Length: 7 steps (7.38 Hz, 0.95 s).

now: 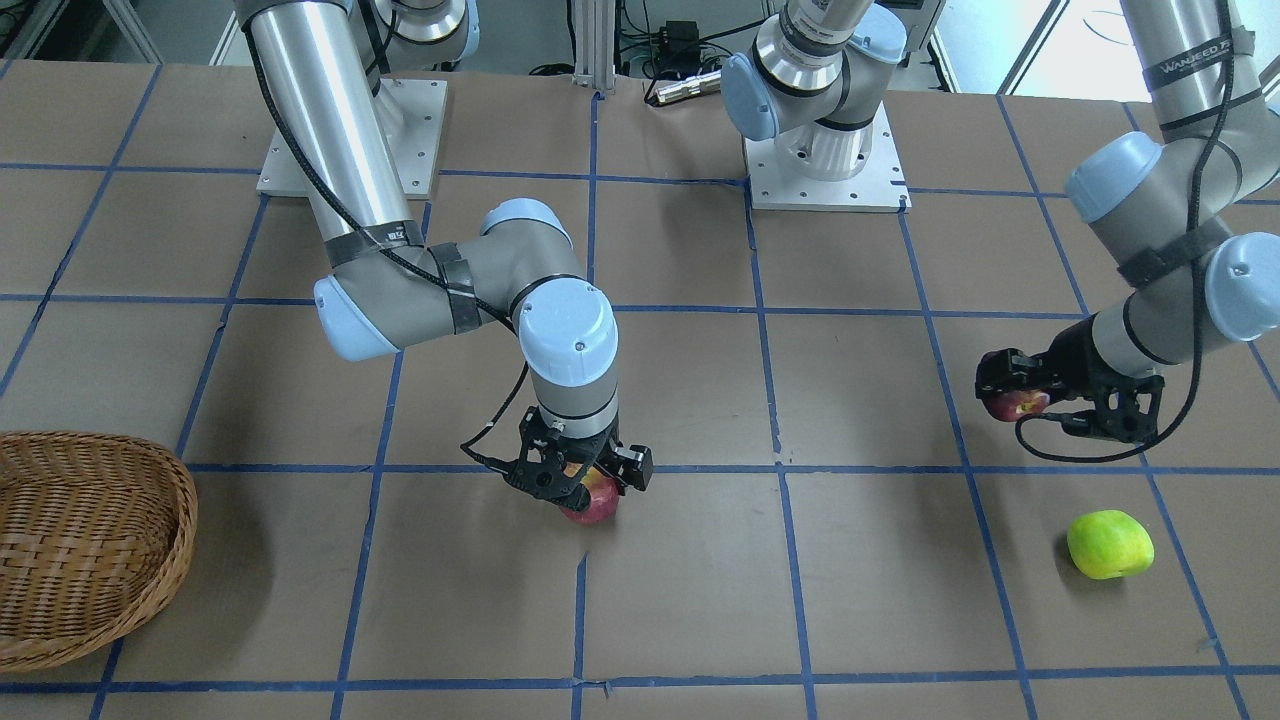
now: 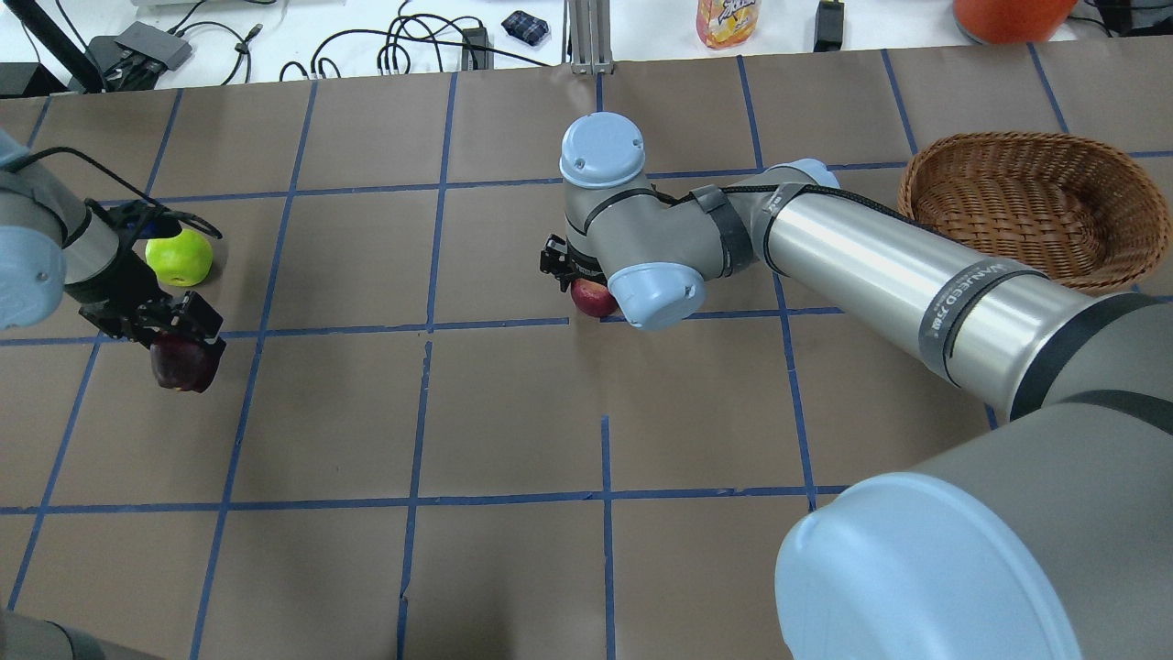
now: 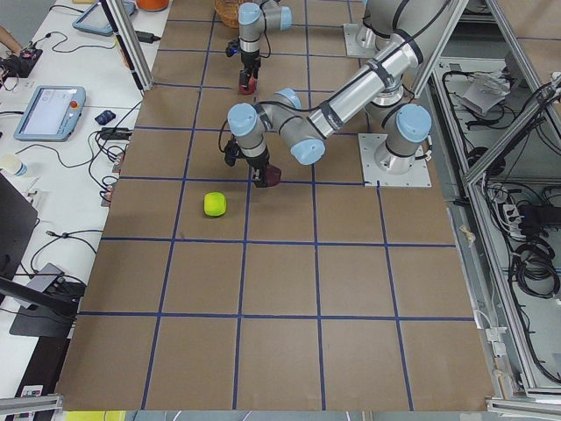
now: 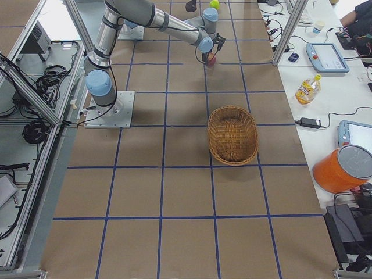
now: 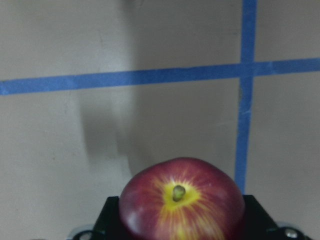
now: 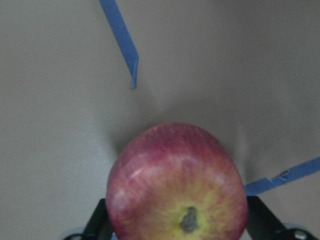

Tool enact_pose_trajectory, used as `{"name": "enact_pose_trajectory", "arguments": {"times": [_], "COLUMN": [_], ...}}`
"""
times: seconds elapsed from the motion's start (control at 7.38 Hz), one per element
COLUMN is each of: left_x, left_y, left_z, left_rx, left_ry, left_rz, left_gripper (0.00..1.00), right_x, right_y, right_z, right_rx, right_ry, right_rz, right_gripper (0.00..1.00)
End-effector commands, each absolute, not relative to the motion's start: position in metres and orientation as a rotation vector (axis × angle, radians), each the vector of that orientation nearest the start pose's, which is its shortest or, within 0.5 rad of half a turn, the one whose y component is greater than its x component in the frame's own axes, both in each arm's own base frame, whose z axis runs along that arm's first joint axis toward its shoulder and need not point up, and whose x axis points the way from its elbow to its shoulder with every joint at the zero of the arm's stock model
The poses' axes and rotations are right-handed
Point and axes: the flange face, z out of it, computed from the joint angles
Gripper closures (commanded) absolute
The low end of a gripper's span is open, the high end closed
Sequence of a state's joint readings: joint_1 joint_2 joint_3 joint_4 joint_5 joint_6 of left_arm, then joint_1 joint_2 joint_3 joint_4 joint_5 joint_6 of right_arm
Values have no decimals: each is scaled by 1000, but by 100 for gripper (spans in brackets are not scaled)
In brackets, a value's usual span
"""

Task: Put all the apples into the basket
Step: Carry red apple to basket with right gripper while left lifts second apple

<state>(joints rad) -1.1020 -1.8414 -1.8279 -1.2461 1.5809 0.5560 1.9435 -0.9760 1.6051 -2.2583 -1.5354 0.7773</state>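
Observation:
My left gripper (image 2: 186, 346) is shut on the dark maroon apple (image 2: 181, 365) and holds it just above the table; the left wrist view shows that apple (image 5: 182, 202) stem-up between the jaws. The yellow-green apple (image 2: 180, 258) lies on the table just beyond that gripper and also shows in the front view (image 1: 1110, 544). My right gripper (image 1: 585, 488) points straight down at mid-table, still open around the red apple (image 1: 592, 500), which fills the right wrist view (image 6: 177, 185) low over the paper. The wicker basket (image 2: 919, 188) stands empty at the far right.
The table is covered in brown paper with a blue tape grid. The two arm base plates (image 1: 825, 170) sit at the robot's edge. Cables, a bottle (image 2: 726, 20) and an orange container lie on the white bench beyond the far edge.

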Motion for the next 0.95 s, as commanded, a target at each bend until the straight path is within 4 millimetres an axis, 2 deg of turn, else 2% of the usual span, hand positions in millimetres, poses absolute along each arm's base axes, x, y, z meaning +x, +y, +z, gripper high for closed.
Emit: {"name": "enact_pose_trajectory", "arguments": {"times": [0.0,0.14,0.27,0.41,0.54,0.68,0.81], "left_x": [31,9,-33,-74,-92,-125,-190], "left_y": [-550,-551,-551,-552,-559,-558,-551], "left_z": [258,254,255,250,253,249,250], "left_rx": [121,-42,-22,-6,-89,-173,-229], "left_ry": [3337,3335,3315,3302,3313,3409,3470], "left_rz": [308,331,341,288,228,258,252], "left_gripper": [100,100,100,100,100,100,100], "right_x": [369,364,348,312,248,186,116], "right_y": [-565,-568,-569,-570,-582,-585,-590], "right_z": [191,196,222,261,296,329,347], "right_rx": [619,612,613,550,645,582,465], "right_ry": [3005,3005,3017,3057,3043,3062,3109], "right_rz": [-22,-22,-9,24,75,96,118], "right_gripper": [100,100,100,100,100,100,100]}}
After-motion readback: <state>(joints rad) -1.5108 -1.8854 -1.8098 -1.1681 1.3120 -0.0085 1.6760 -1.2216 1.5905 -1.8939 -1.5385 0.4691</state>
